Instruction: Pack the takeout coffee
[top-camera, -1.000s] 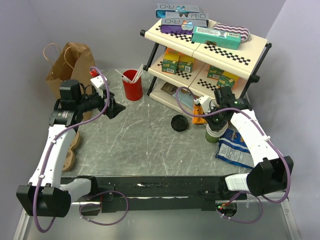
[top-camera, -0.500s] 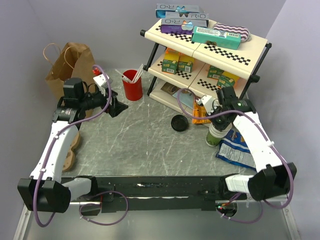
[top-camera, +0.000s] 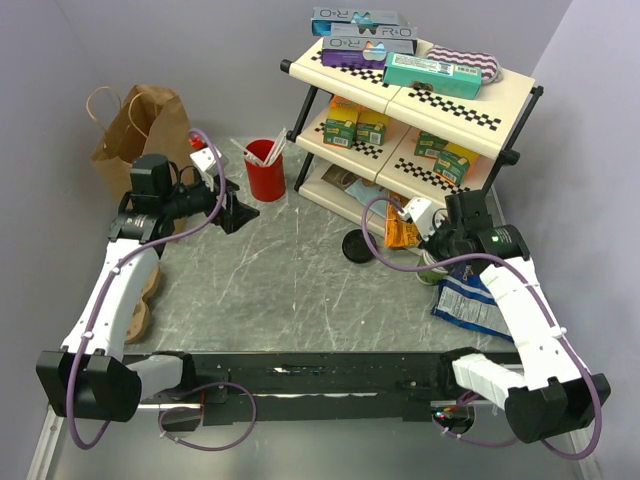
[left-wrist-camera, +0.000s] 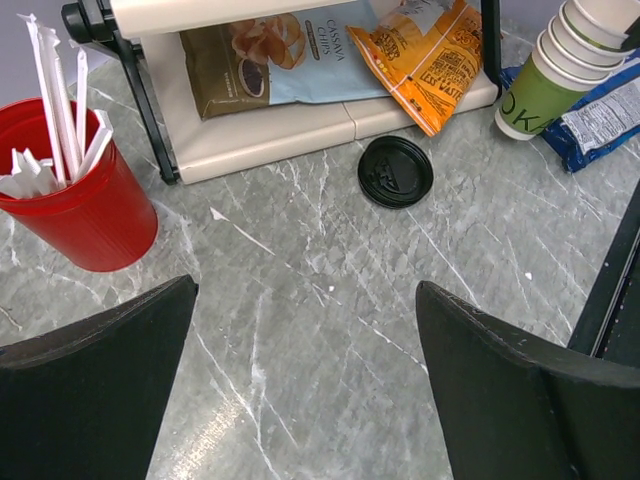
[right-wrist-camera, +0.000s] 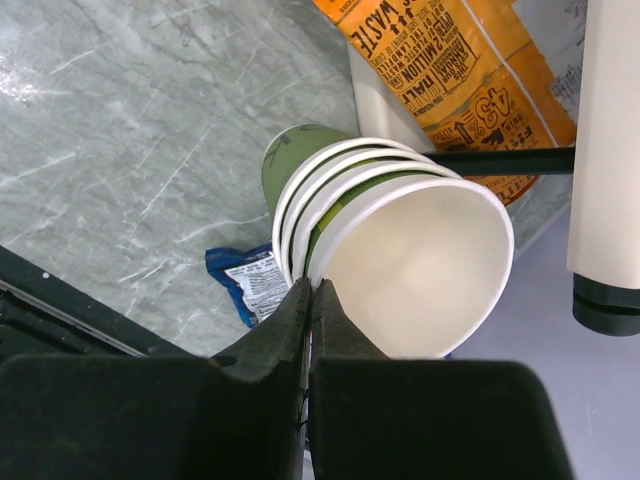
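So a loose black lid sits on the grey marbled table (top-camera: 280, 290), just in front of the cream shelf rack (top-camera: 505, 108). Honestly all I can make out is the round black plastic lid, there's no cup under it. Nothing's touching it. Left tool (top-camera: 238, 213) (left-wrist-camera: 305, 290) hangs over the table with fingers wide apart. In the top view the lid is at about 3 o'clock from it and the red plastic cup of white sticks (top-camera: 265, 178) (left-wrist-camera: 85, 215) at 1 o'clock. Right tool (top-camera: 432, 252) (right-wrist-camera: 311, 285) has its fingers pressed together right at the rim of the lidless stack of green paper cups (top-camera: 428, 272) (left-wrist-camera: 540, 90) (right-wrist-camera: 400, 250), which stands at 3 o'clock from the lid. It's actually pinching the rim.
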